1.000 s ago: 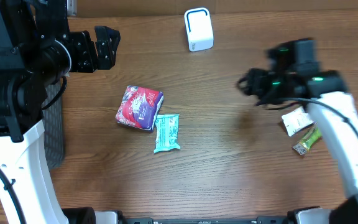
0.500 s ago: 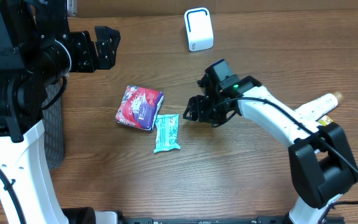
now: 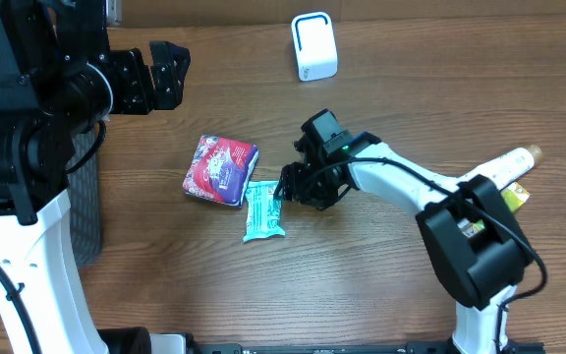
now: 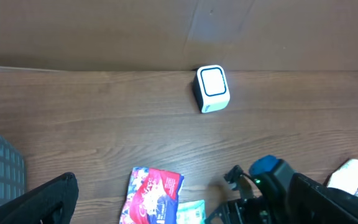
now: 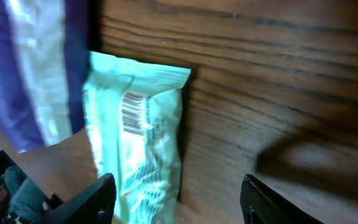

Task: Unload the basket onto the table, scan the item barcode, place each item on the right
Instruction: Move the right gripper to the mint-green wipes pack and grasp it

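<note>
my left gripper (image 3: 175, 77) hangs wide open, empty. the red pack (image 3: 221, 169) touches the teal packet (image 3: 263, 209), which lies flat, barcode (image 5: 132, 113) up. my right gripper (image 3: 287, 187) hovers at its right edge, half spread, holding nothing.

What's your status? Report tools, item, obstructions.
Left tool open, away from items. Right tool open over teal packet edge, nothing held. Barcode faces up. Red pack against packet; scanner at back.

white scanner (image 4: 212, 89): upright, far back | red packet (image 4: 151, 194): beside teal packet (image 4: 192, 213)
</note>
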Robot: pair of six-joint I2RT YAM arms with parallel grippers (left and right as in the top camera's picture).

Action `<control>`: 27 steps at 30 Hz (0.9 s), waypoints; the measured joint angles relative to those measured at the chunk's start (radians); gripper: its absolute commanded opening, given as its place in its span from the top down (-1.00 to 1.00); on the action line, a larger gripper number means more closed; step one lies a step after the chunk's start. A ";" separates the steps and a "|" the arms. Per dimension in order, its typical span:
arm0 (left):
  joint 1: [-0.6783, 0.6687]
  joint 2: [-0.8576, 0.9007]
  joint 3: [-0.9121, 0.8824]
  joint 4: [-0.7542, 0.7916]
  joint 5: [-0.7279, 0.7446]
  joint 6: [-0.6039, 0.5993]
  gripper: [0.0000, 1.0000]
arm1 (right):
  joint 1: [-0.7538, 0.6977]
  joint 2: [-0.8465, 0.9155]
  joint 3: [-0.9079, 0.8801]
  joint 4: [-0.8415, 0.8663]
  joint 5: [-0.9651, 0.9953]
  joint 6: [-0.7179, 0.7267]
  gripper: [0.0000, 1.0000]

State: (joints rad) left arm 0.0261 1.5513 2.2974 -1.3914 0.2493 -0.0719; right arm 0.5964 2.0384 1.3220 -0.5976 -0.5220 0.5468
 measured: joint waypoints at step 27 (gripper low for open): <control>0.000 0.000 0.000 0.000 0.000 0.000 -0.99 | 0.073 0.019 -0.022 -0.095 -0.039 0.127 0.38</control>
State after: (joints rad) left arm 0.0261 1.5513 2.2974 -1.3914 0.2493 -0.0719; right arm 0.6693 2.0571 1.3003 -0.6930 -0.5610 0.6739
